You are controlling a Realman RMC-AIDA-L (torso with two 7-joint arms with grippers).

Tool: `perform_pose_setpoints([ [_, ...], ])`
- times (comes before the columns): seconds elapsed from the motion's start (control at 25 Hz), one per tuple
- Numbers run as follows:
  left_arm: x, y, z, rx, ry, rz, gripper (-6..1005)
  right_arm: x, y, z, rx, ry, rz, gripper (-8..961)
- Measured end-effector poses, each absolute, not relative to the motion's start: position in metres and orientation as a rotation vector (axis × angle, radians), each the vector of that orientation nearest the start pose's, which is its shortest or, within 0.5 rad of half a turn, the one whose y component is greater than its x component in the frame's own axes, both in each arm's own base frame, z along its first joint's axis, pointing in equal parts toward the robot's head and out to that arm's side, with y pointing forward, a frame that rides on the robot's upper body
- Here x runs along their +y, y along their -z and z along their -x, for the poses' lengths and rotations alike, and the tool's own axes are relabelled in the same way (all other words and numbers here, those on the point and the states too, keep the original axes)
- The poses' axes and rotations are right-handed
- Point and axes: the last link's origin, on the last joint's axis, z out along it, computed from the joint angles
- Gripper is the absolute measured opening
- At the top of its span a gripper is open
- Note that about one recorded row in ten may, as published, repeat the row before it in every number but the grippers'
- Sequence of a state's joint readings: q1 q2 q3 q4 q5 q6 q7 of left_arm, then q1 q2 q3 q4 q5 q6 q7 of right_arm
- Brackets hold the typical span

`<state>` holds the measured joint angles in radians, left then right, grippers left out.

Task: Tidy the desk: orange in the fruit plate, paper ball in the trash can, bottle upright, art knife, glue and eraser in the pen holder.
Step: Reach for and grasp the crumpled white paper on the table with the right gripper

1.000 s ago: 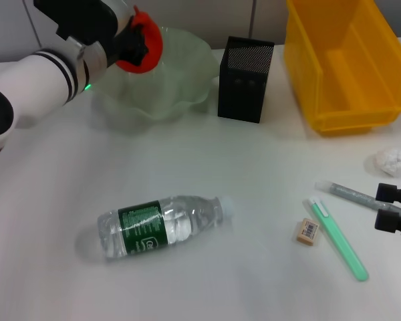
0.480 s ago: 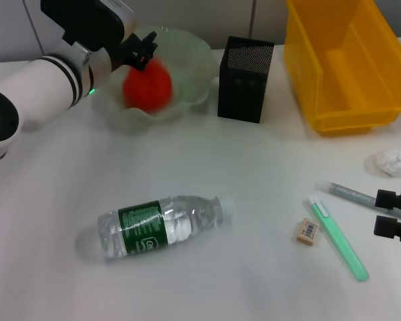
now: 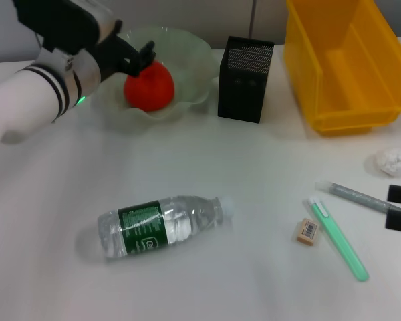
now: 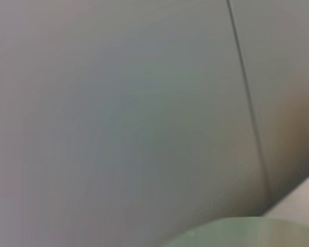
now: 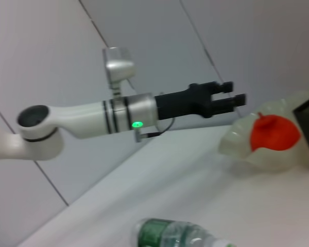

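The orange [image 3: 149, 87] lies in the pale green fruit plate [image 3: 187, 50] at the back left; both also show in the right wrist view, the orange [image 5: 273, 133] inside the plate [image 5: 236, 146]. My left gripper [image 3: 138, 57] is open and empty, just above the plate's left rim, also seen from the right wrist [image 5: 233, 92]. The bottle [image 3: 160, 225] lies on its side mid-desk. The eraser [image 3: 307, 231], the green art knife [image 3: 337, 237] and the grey glue stick [image 3: 357, 195] lie at the right. The paper ball [image 3: 389, 161] is beyond them. My right gripper [image 3: 399, 206] is open at the right edge.
The black mesh pen holder [image 3: 245, 79] stands right of the fruit plate. The yellow trash can [image 3: 344, 60] stands at the back right. The left wrist view shows only the wall and a bit of the plate's rim [image 4: 237, 231]. The bottle [image 5: 170, 234] shows low in the right wrist view.
The left gripper let go of the orange, which dropped into the fruit plate and settled. The left gripper drew back to the left. The right gripper slid slightly toward the right edge.
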<state>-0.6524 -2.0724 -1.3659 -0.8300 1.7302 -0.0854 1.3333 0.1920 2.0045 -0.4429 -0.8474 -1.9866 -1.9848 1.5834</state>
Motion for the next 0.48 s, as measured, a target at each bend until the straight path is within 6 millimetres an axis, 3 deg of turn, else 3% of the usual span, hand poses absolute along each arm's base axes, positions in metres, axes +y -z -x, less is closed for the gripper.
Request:
perform_pose_setpoints([
  [0.16,0.433,0.047,0.167,-0.465,0.342,2.222,670,0.215,-0.111,-0.332,1.027,-0.796,2.518,756],
  [0.48,0.402,0.047,0.164,-0.544,0.44,2.421,662,0.227,-0.149,-0.312,1.154,-0.57,2.461,756],
])
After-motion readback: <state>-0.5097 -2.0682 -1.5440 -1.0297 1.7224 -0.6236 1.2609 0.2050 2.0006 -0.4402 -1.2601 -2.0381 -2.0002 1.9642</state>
